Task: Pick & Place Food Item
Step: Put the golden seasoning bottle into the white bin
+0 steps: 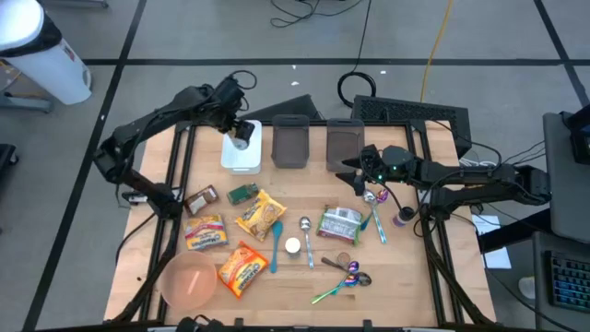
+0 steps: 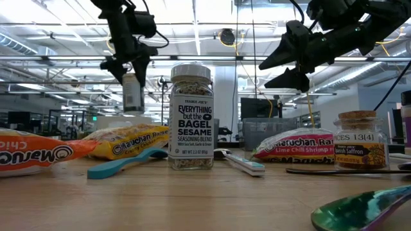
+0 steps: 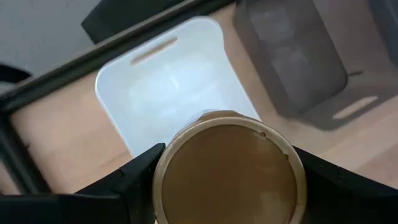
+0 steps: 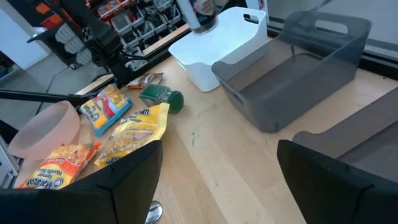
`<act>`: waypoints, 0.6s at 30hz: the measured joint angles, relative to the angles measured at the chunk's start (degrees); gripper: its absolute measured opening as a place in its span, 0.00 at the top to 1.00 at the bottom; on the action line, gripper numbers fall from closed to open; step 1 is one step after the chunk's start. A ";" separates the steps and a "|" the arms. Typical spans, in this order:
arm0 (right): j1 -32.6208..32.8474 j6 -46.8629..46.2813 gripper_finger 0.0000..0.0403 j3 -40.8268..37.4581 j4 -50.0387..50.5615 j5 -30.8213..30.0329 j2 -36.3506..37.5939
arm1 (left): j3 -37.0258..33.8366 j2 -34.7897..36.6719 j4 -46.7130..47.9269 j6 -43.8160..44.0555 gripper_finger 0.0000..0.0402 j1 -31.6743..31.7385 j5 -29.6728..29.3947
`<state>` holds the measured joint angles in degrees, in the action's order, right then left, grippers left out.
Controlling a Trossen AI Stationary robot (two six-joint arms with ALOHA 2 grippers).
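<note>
The left gripper (image 1: 241,132) hangs over the white bin (image 1: 241,159), its dark fingers (image 3: 134,180) clamped on either side of a round jar (image 3: 229,169). From the left wrist view, the jar's flat tan lid fills the space between the fingers, and the smooth, rounded-corner plastic bin lies straight below it, its slotted handle at the far rim. In the low view the same jar (image 2: 133,92) is held upright, well above the tabletop (image 1: 406,277).

Beside the white bin stand two smoky, translucent grey bins (image 1: 291,143), boxy with softly rounded corners. The right gripper (image 1: 359,173) hovers just in front of the second grey bin (image 1: 344,143), its fingers (image 4: 127,174) spread wide apart and holding nothing; a grey bin (image 4: 292,68) lies ahead of them in the right wrist view.

Nearer the front of the wooden tabletop, well away from both sets of fingers, lie crinkly yellow and orange noodle packets (image 1: 259,217), a small green jar (image 1: 243,193) on its side, a pale pink bowl (image 1: 191,280), a teal plastic spoon (image 1: 276,244) and a shiny, iridescent metal spoon (image 1: 339,285). In the low view a clear seasoning bottle (image 2: 191,117) with a white ribbed cap stands upright, and a cork-topped glass saffron jar (image 2: 359,141) sits to one side.
</note>
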<state>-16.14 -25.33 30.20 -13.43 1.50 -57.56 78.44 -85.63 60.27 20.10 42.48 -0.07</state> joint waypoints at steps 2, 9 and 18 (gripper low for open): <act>0.00 -0.47 0.22 0.00 0.02 0.01 0.00 | 0.06 -1.04 -0.04 -0.92 0.31 0.70 0.03; 0.00 -0.98 0.22 0.00 0.02 0.02 0.00 | 0.04 -2.83 0.02 -3.44 0.31 4.54 1.04; 0.00 -1.00 0.22 0.00 0.01 0.02 0.00 | 0.06 -6.57 -0.51 -4.85 0.31 7.24 2.06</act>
<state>-16.14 -26.33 30.20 -13.42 1.52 -57.56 78.50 -92.19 59.77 15.25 49.73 1.99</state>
